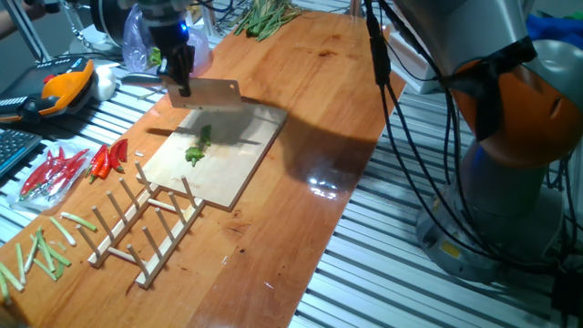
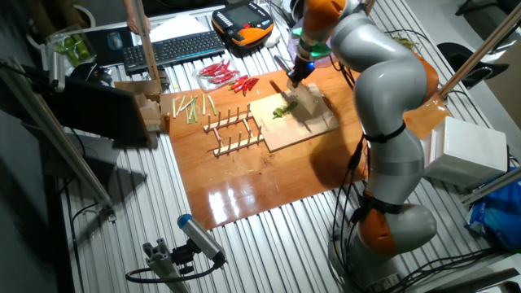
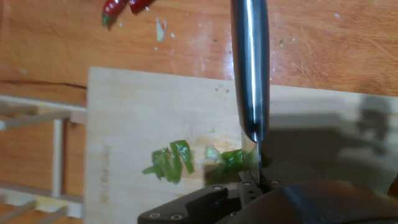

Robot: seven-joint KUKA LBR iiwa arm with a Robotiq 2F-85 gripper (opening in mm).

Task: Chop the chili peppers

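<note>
The arm is leaning over the table [image 1: 301, 109], and its jaws [image 1: 178, 71] are clamping the blade of a cleaver [image 1: 208, 94] near the handle, holding the broad blade edge-down just above the cutting board [image 1: 237, 169]. Directly beneath and slightly ahead of the jaws, the chili peppers [image 1: 198, 148] are lying near the middle of the board as a few short, glossy green chunks; in the hand view one chunk [image 3: 233, 160] is sitting right under the blade's edge, and curled slices [image 3: 169, 163] are resting just to one side of it. From where I'm standing, these pieces are looking light and slick, with a crisp skin over soft flesh, so they are likely to skid or roll away under a slanted stroke; pressing straight down through the thickest chunk seems safest, rather than taking hold of anything so small. Off beyond the board's edge, away from the jaws, red chilies [image 1: 107, 159] are lying on the table, and a wooden rack [image 1: 146, 223] is standing just beside the board.
</note>
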